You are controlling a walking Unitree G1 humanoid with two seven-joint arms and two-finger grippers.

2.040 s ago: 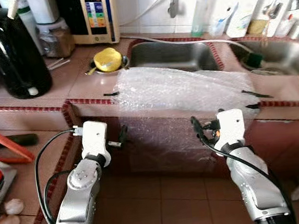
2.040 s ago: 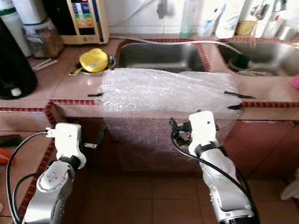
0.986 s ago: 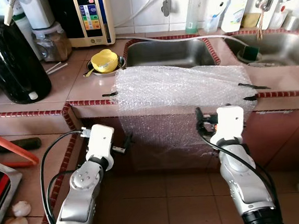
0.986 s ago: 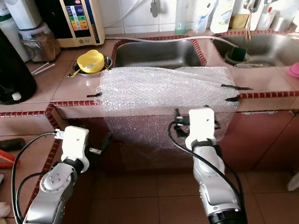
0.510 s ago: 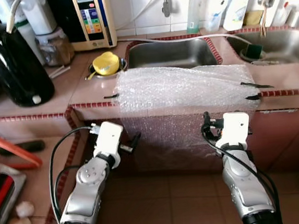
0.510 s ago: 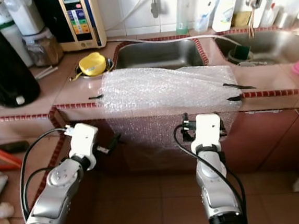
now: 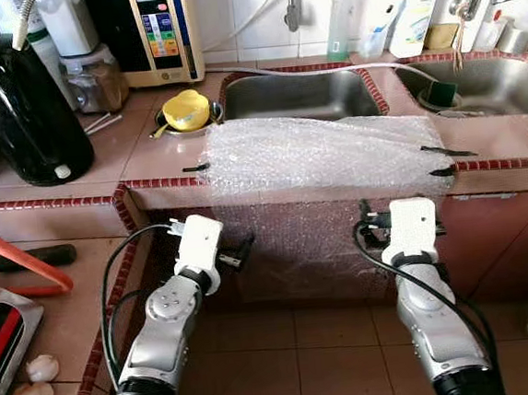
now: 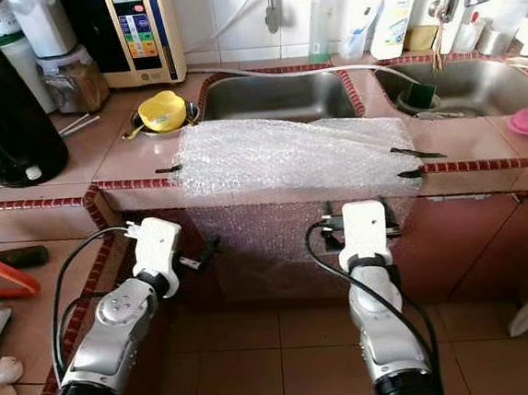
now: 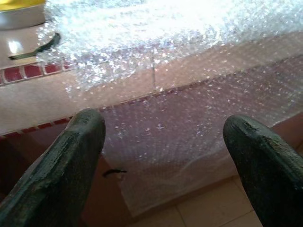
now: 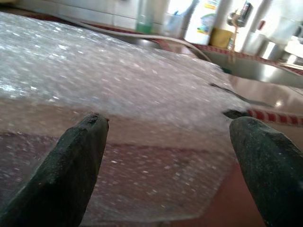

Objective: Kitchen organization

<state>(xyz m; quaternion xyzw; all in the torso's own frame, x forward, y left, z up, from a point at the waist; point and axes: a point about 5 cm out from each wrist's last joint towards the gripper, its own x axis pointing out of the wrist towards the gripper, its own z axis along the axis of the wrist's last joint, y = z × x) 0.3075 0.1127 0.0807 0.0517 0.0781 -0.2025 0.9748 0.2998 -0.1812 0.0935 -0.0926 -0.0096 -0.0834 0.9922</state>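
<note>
A sheet of bubble wrap (image 7: 320,151) lies over the tiled counter edge (image 7: 161,182) in front of the sink (image 7: 297,97) and hangs down the cabinet front, held by black tape strips (image 7: 445,152). My left gripper (image 7: 239,253) is open below the counter edge, pointing at the hanging part of the bubble wrap (image 9: 189,137) near its left side. My right gripper (image 7: 397,215) is open too, just under the edge near the sheet's right end, facing the bubble wrap (image 10: 142,94). Neither gripper holds anything.
A yellow bowl (image 7: 187,110), black kettle (image 7: 15,104) and water purifier (image 7: 159,31) stand at the back left. A second sink (image 7: 485,86) with a green sponge (image 7: 442,92) is at the right. A lower tiled ledge (image 7: 78,297) at the left carries an orange bar (image 7: 20,260).
The view has shifted. My left gripper has moved right and forward, closer to the hanging bubble wrap. The right gripper has shifted and turned a little, still under the counter edge.
</note>
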